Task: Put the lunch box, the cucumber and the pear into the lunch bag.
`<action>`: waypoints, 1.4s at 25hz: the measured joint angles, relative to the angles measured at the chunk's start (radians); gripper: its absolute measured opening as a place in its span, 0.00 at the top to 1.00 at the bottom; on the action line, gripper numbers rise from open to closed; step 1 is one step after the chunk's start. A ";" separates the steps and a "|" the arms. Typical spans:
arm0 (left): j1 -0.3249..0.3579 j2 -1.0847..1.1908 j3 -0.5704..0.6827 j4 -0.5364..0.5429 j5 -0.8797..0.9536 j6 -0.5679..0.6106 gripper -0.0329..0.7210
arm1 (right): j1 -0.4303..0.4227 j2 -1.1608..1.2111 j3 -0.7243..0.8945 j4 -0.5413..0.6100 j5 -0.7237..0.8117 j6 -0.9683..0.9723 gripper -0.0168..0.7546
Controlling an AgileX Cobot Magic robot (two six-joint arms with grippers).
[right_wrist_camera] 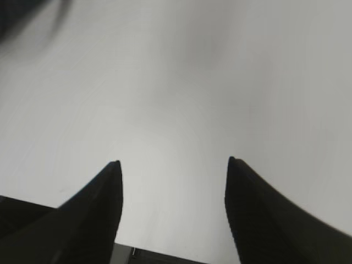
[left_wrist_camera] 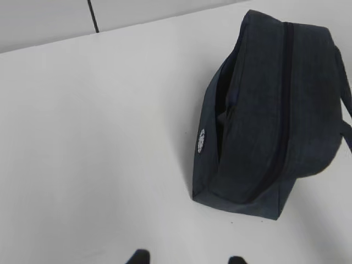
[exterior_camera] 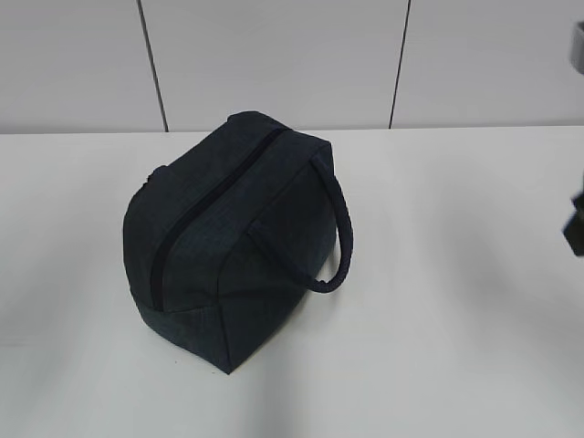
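The dark navy lunch bag (exterior_camera: 228, 246) stands on the white table (exterior_camera: 438, 347), its loop handle (exterior_camera: 342, 242) hanging to the right. Its top zipper (exterior_camera: 196, 219) looks closed. In the left wrist view the lunch bag (left_wrist_camera: 269, 115) lies ahead to the right, with a dark fold at its near end. My left gripper (left_wrist_camera: 188, 258) is open over bare table, well short of the bag. My right gripper (right_wrist_camera: 173, 163) is also open, with only table between its fingers. The lunch box, the cucumber and the pear are out of view.
A dark part of the right arm (exterior_camera: 575, 228) shows at the right edge of the exterior view. A pale panelled wall (exterior_camera: 274, 64) rises behind the table's far edge. A small white label (left_wrist_camera: 201, 141) sits on the bag's end.
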 joint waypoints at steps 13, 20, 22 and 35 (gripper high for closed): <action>0.000 -0.470 0.219 0.018 0.164 -0.036 0.63 | 0.000 -0.711 0.395 -0.063 0.058 0.040 0.38; 0.000 -0.662 0.263 0.043 0.188 -0.037 0.64 | 0.000 -0.979 0.462 -0.099 0.117 0.038 0.38; 0.000 -0.701 0.286 0.045 0.187 -0.037 0.64 | 0.000 -1.032 0.462 -0.102 0.119 0.038 0.38; 0.000 -0.738 0.322 0.076 0.157 -0.040 0.64 | 0.000 -1.151 0.467 -0.096 0.112 -0.013 0.38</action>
